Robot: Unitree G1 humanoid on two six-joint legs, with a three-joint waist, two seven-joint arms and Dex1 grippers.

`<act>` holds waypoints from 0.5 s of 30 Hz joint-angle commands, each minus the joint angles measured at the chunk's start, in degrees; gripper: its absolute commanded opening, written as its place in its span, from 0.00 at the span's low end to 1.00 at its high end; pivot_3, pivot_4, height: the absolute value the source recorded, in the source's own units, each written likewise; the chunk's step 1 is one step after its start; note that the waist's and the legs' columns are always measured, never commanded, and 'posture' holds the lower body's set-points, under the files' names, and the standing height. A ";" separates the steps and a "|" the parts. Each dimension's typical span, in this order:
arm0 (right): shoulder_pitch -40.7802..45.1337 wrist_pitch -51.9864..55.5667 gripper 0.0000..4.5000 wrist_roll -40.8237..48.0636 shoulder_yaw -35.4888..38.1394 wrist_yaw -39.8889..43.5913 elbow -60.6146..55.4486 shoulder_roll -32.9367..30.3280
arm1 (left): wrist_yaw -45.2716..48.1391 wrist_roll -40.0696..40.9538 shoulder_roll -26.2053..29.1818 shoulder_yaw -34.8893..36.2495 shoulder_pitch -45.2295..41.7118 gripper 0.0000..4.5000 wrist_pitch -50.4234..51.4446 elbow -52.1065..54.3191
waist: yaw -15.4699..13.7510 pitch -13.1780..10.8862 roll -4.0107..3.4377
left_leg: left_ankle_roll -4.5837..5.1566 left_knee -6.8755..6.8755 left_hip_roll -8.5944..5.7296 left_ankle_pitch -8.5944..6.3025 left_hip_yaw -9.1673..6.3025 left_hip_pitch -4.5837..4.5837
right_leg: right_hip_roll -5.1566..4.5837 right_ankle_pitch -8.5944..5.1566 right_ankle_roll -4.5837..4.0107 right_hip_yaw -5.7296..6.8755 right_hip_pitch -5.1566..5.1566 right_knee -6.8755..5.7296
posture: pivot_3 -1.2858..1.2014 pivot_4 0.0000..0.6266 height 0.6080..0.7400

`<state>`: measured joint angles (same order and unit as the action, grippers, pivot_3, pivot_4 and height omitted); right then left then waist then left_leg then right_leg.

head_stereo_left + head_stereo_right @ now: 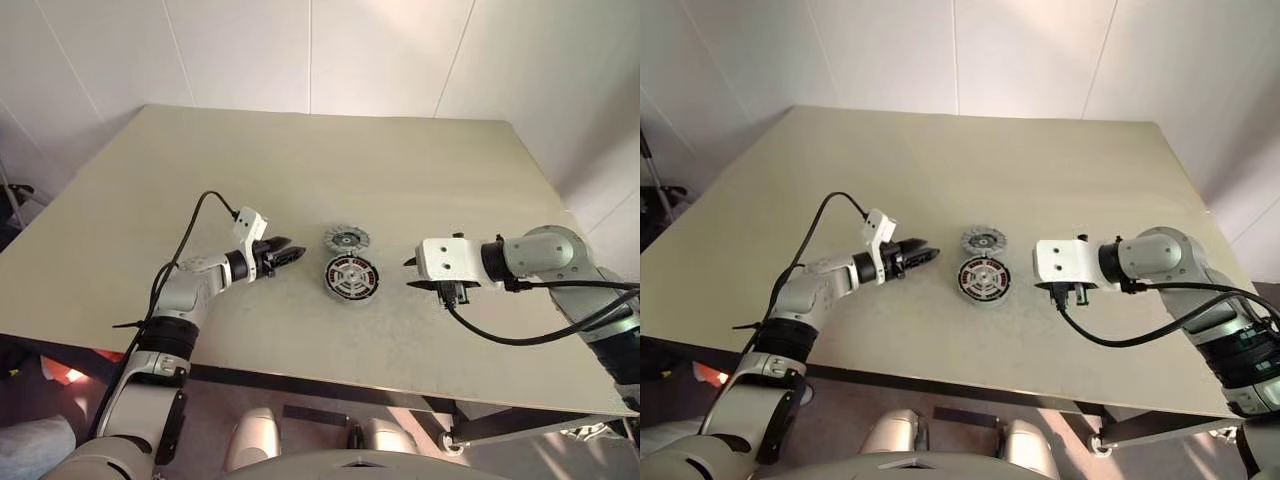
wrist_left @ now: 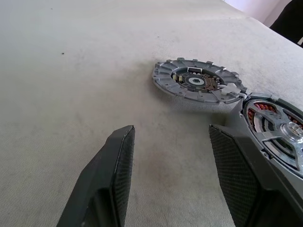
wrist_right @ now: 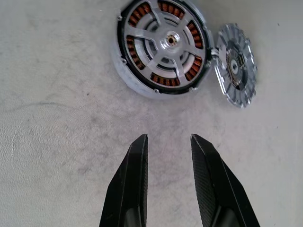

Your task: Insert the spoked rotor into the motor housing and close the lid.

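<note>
You have the housing (image 3: 161,47) sitting flat on the table (image 1: 300,160), near its middle, between the two end effectors. The rotor (image 3: 166,43) lies seated inside it: its pale spokes and small hub show across the top, with the copper-brown windings visible in the gaps around them. The lid (image 2: 198,85) rests on the table just beyond the housing, on the far side from you, its rim touching or all but touching the housing's rim; it lies open side up, with ribs around the edge and a dark centre, so the housing is not closed yet. Your left end effector (image 1: 287,253) hangs just above the table to the left of the housing, pointing toward it at a shallow downward angle. Its fingers (image 2: 116,161) stand well apart and hold nothing; in the left wrist view one finger's edge overlaps the housing's near rim, but you cannot tell from that whether they touch. Your right end effector (image 3: 168,149) is to the right of the housing, raised off the table and angled down toward it. Its jaws stand narrowly parted with a slim gap between them, and they hold nothing.
</note>
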<state>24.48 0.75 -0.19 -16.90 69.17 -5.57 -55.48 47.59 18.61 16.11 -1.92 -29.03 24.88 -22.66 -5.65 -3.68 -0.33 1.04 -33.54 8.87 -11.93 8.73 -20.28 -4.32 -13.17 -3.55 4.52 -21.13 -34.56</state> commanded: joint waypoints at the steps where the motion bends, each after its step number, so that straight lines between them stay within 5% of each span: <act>1: 2.31 -4.57 0.35 -2.91 -2.36 1.89 1.73 1.51 | -0.35 0.02 -0.25 0.33 -0.92 0.59 -0.75 1.99 | 0.01 0.00 0.00 | 0.03 -0.10 0.03 -0.02 0.00 -0.03 | 0.00 -0.01 -0.01 0.01 -0.01 -0.07 | 0.52 0.00 1.00; 15: 8.37 -10.55 0.35 -8.16 -5.85 2.81 11.39 9.95 | -2.07 0.59 -0.56 0.61 2.49 0.59 0.42 5.90 | 0.14 -0.01 -0.02 | 0.24 -0.77 0.13 -0.15 -0.01 -0.36 | -0.02 0.05 -0.06 0.04 -0.13 -0.33 | 0.52 0.00 1.00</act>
<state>30.83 -8.81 -8.50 -23.24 71.79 5.88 -45.89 45.64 18.76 15.38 -1.88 -26.32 25.34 -19.25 -5.51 -3.69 -0.35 1.29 -34.31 9.00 -12.09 8.72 -20.66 -4.35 -13.11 -3.62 4.56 -21.26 -34.88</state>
